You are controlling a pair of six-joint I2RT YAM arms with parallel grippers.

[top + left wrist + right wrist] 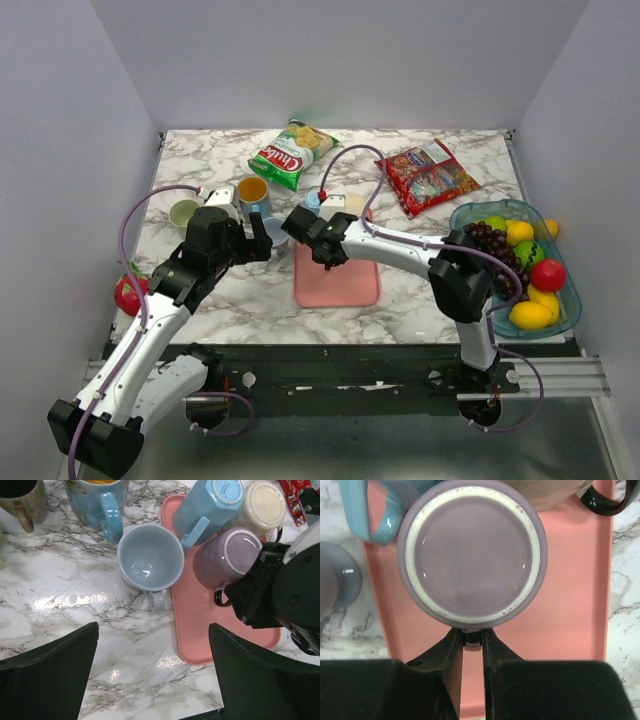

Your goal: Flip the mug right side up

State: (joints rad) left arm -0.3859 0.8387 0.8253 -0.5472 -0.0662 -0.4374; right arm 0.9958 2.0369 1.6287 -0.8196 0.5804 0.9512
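Note:
A purple mug [472,555] stands upside down on the pink tray [570,605], base towards the right wrist camera. My right gripper [471,640] is shut on its dark handle at the mug's near side. In the left wrist view the purple mug [227,555] sits at the tray's [200,630] upper part with the right gripper [280,590] against it. My left gripper [152,675] is open and empty above the marble, near the tray's near left corner. From above, the left gripper [262,240] and right gripper [318,245] are close together.
An upside-down blue mug [210,507] and cream mug [262,505] stand behind the purple one. An upright grey-blue mug [150,557] touches the tray's left edge. A floral blue mug [97,497] and brown mug [20,500] stand further left. Snack bags [290,152] and a fruit bowl [520,265] lie beyond.

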